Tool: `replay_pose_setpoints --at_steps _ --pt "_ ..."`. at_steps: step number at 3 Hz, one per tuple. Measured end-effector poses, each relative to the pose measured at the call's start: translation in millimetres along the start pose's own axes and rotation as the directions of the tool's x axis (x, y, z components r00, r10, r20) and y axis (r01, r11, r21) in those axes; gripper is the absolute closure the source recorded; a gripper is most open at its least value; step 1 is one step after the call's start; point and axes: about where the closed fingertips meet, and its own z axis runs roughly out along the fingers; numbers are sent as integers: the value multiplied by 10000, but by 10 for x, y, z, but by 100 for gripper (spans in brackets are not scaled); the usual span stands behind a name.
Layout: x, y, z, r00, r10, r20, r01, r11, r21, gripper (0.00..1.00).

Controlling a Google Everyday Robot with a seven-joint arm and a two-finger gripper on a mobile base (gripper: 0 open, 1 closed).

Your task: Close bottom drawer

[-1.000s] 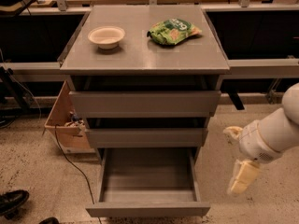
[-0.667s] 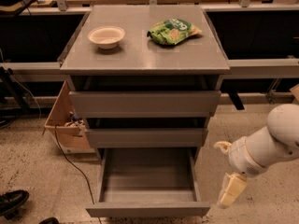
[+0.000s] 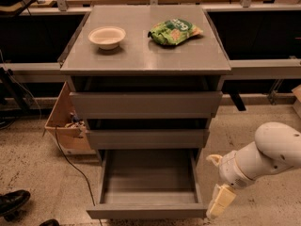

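Bottom drawer [image 3: 148, 182] open, front panel facing camera; hand [image 3: 220, 200] beside front corner

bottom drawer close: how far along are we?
Done: nothing yet. The bottom drawer stands pulled out, with its bare grey floor in full view. In hand: the gripper is low at the right end of the drawer's front panel; whether it touches cannot be told. Left: the whole push, until the front sits in under the middle drawer.
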Motion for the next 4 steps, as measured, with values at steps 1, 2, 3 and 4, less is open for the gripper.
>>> replay_pose_setpoints --at_steps 1,2,3,4 --pt "9 13 41 9999 27 162 -26 10000 -17 0" --pt "113 -64 387 9999 115 128 -114 9999 -100 0" --pt "263 -273 841 9996 179 215 -178 9998 -50 0" --pt "516 -510 1425 9987 278 421 -275 9996 -68 0"
